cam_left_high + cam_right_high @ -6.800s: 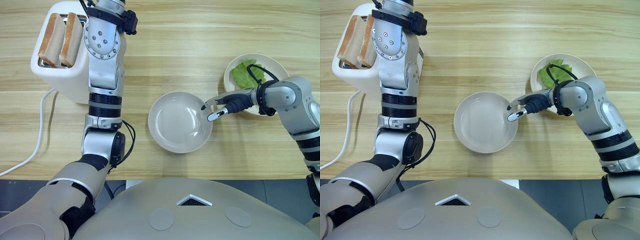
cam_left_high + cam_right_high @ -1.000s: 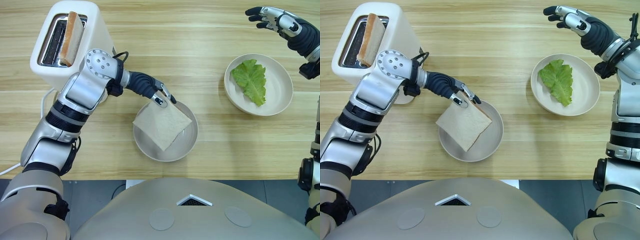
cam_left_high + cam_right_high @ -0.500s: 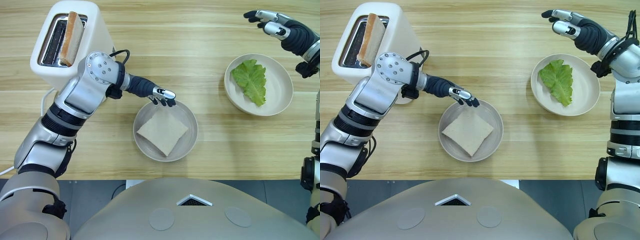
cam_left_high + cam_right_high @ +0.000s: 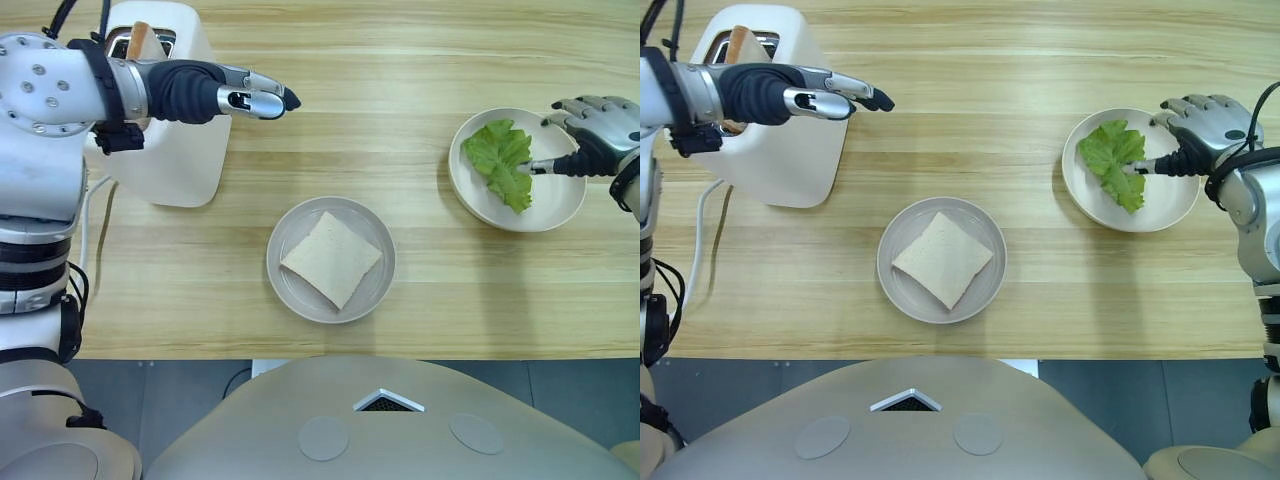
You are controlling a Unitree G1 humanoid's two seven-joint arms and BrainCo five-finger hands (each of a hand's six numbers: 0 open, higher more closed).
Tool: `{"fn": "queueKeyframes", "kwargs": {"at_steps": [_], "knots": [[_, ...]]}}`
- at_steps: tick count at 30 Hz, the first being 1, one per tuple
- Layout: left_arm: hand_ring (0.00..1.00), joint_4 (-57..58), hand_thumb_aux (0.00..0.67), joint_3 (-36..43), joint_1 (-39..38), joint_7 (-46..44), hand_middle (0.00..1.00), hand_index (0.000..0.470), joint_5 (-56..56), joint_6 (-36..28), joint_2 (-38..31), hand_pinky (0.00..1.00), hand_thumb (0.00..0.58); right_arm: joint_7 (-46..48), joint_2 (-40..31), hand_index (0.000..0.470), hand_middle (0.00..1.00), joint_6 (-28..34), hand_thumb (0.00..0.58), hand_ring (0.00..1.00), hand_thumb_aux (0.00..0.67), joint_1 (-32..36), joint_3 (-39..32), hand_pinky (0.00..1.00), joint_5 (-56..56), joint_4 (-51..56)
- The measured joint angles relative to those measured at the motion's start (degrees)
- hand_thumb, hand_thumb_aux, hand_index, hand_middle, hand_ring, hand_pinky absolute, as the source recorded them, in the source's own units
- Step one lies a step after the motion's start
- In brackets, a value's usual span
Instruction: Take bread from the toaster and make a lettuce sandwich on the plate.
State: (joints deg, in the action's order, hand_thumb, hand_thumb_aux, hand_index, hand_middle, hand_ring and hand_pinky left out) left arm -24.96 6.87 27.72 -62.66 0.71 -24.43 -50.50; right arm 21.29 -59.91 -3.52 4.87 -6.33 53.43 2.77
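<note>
Pale wood-grain tabletop (image 4: 400,60), square bread slice (image 4: 331,259) flat in round cream plate (image 4: 290,295) at centre, second slice (image 4: 146,40) upright in smooth white toaster (image 4: 170,150) far left. Left hand (image 4: 215,100) outstretched and empty over toaster's edge. Right hand (image 4: 595,130) over cream bowl (image 4: 560,205), against crinkled lettuce (image 4: 500,160), possibly just touching; grip impossible to tell.

White boxy toaster (image 4: 170,160); cream round plate (image 4: 290,300) beside it; pale tan bread slice (image 4: 331,259); green lettuce leaf (image 4: 500,160); light wood-grain table (image 4: 400,60).

L arm (image 4: 40,120) over the toaster (image 4: 165,150): silver shell, round joint w/ small dark screws, black band, black cables (image 4: 103,15) looping up top. L hand (image 4: 235,100): black palm, silver fingers, black tips. R hand (image 4: 1205,125), far right of toaster: grey-silver back.
</note>
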Motion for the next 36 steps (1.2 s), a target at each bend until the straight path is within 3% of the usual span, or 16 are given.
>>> {"fn": "queueKeyframes", "kwargs": {"at_steps": [9,17,19,27,36], "knots": [[0.0,-4.71,0.0,-2.78,-4.06,2.04,0.0,0.0,2.29,-1.33,-0.34,0.0,0.0,-5.13,2.25,0.241,0.0,4.6,0.443,0.0,0.344,5.26,-5.43,0.0,8.15,9.1],[0.0,-4.33,0.0,-3.28,-4.86,2.85,0.0,0.0,3.35,-1.63,-1.15,0.0,0.0,-5.9,6.22,0.234,0.0,4.37,0.434,0.0,0.334,8.55,-7.27,0.0,5.51,13.63],[0.0,-4.38,0.0,-3.29,-4.89,3.09,0.0,0.0,3.5,-1.79,-1.38,0.0,0.0,-6.68,7.29,0.214,0.0,3.96,0.408,0.0,0.305,9.6,-7.88,0.0,4.85,15.85],[0.0,-5.98,0.0,-3.89,-7.18,3.51,0.0,0.0,5.54,-2.87,-1.78,0.0,0.0,-10.94,9.87,0.225,0.0,4.61,0.422,0.0,0.321,15.03,-12.19,0.0,6.83,21.77],[0.0,-9.35,0.0,-4.48,-8.42,4.61,0.0,0.0,6.68,-5.0,-2.36,0.0,0.0,-10.63,9.86,0.236,0.0,5.47,0.436,0.0,0.336,18.76,-15.97,0.0,10.87,21.5]]}}
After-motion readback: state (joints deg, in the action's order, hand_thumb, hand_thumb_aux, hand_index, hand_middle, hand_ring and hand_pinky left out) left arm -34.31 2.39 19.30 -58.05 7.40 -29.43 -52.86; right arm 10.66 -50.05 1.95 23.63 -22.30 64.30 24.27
